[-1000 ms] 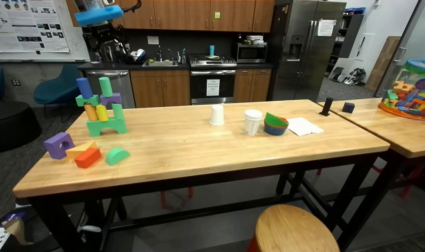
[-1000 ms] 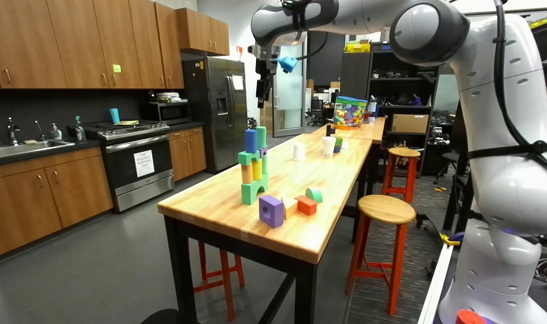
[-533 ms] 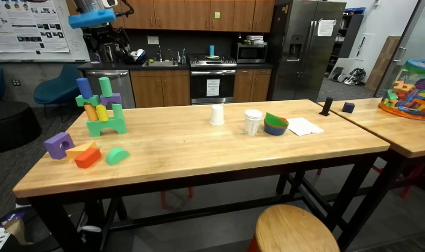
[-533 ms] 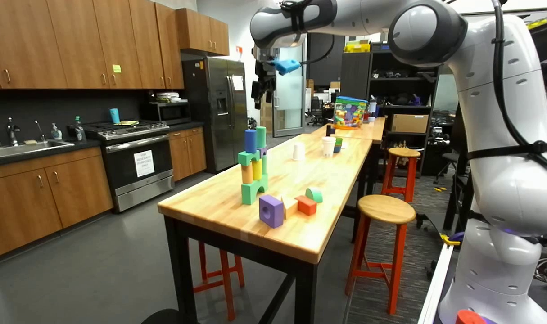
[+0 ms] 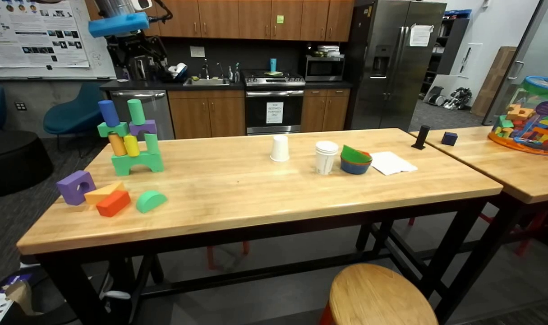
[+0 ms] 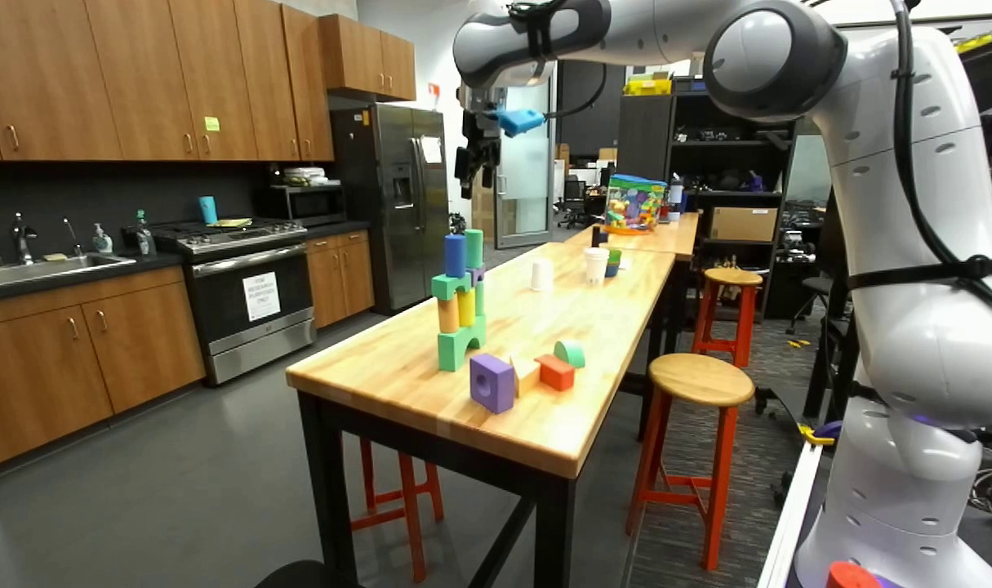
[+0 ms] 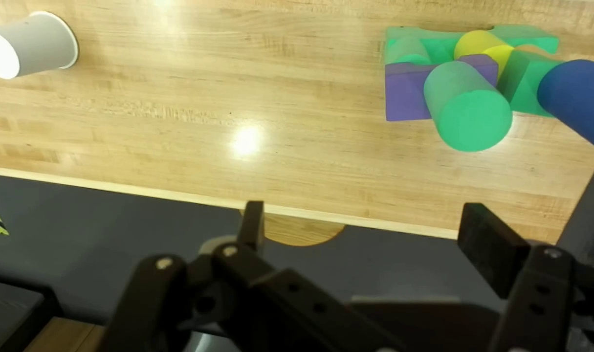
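Wooden table point(image 5: 237, 189) carries the block tower point(image 5: 131, 145) upright near one end. A blue cylinder point(image 5: 108, 113) and a green cylinder point(image 5: 136, 112) form its top level; a green arch point(image 5: 138, 159) forms its base. The tool point(image 7: 367, 237) is released, its jaws spread wide, and hangs above tower height, apart from the blocks. Purple block point(image 5: 69, 192), triangular block point(image 5: 101, 193), red block point(image 5: 113, 204) and green half-round point(image 5: 151, 201) are located near the tower.

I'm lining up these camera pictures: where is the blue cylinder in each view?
In an exterior view: blue cylinder at left, upper half.
In an exterior view: blue cylinder just left of centre.
In the wrist view: blue cylinder cut off by the right edge.
Shared landmark: green cylinder beside it, standing on the purple arch.
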You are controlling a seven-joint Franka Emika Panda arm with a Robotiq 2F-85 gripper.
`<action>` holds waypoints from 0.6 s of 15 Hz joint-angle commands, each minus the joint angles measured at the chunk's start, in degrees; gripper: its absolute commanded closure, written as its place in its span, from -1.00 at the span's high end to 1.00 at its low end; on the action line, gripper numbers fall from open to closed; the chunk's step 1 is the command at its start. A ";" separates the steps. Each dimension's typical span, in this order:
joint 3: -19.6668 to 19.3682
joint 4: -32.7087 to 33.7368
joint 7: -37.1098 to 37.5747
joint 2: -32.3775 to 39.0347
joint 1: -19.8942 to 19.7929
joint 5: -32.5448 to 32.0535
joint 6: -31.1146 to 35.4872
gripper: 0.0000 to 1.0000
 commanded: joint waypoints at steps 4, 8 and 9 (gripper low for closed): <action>-1.03 -2.82 12.80 -2.78 0.38 -0.40 7.41 1.00; 0.79 -3.29 4.98 -4.73 -1.23 3.96 3.21 1.00; 0.82 -3.57 2.24 -5.56 -1.44 4.47 1.17 1.00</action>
